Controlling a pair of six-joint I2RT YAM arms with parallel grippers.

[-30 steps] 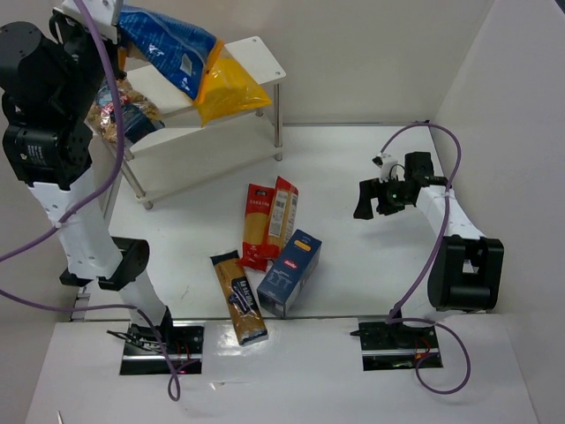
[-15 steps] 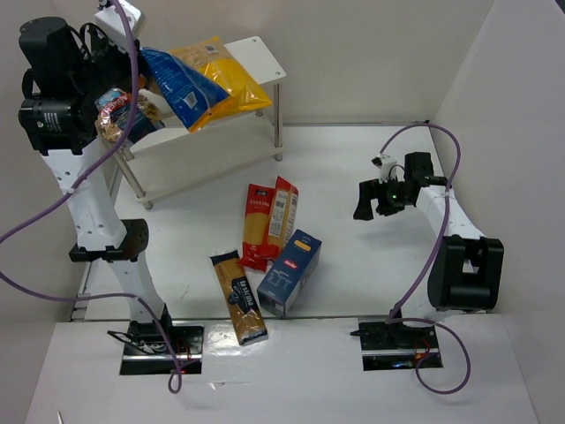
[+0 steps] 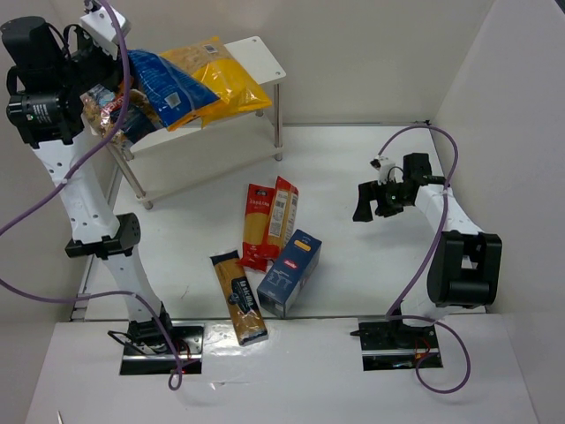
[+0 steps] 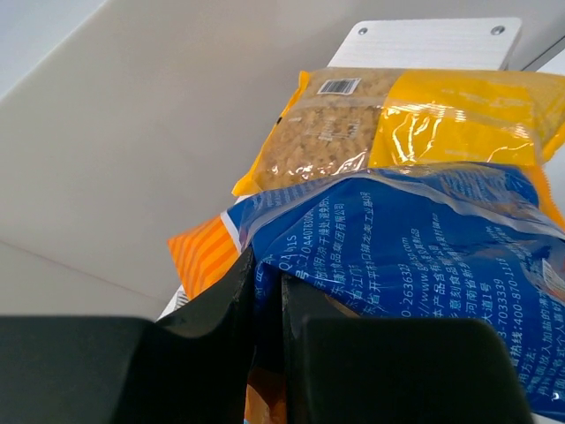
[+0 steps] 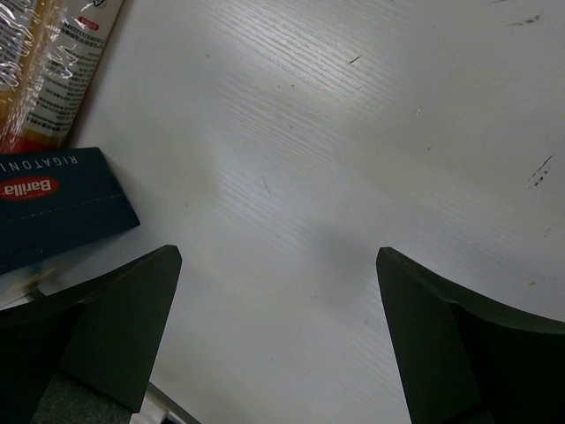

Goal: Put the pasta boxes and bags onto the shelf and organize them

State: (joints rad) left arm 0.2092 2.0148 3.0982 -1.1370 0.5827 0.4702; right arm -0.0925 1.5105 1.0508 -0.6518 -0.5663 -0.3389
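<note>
**Top view:** L gripper (image 3: pixel 119 88) is at the left end of the shelf (image 3: pixel 261 55), on the top board, and has the blue bag (image 3: pixel 168 81) in its grip. The bag lies slantwise, its right part over the yellow bag (image 3: pixel 225 81) and its left end past the board's left edge. The yellow bag's corner seems to hang over the front edge. Clear bag (image 3: pixel 99 110) sits below, by the arm; which board, can't tell. Carton (image 3: pixel 290 272) and spaghetti packs (image 3: pixel 269 221) lie mid-worktop (image 3: pixel 353 265), not yet shelved.

**L wrist:** the jaws are pinched nearly closed on the blue bag's (image 4: pixel 415 238) edge film only. Risk: thin film could slip out. If it's let go here, the overhanging end prob. won't pull the bag off. Any push rightwards could shove the yellow bag (image 4: pixel 441 124) over the front edge.

**R wrist:** R gripper (image 5: pixel 275 258) is spread wide with nothing in it, hovering over the worktop near the carton (image 5: pixel 53 208).
</note>
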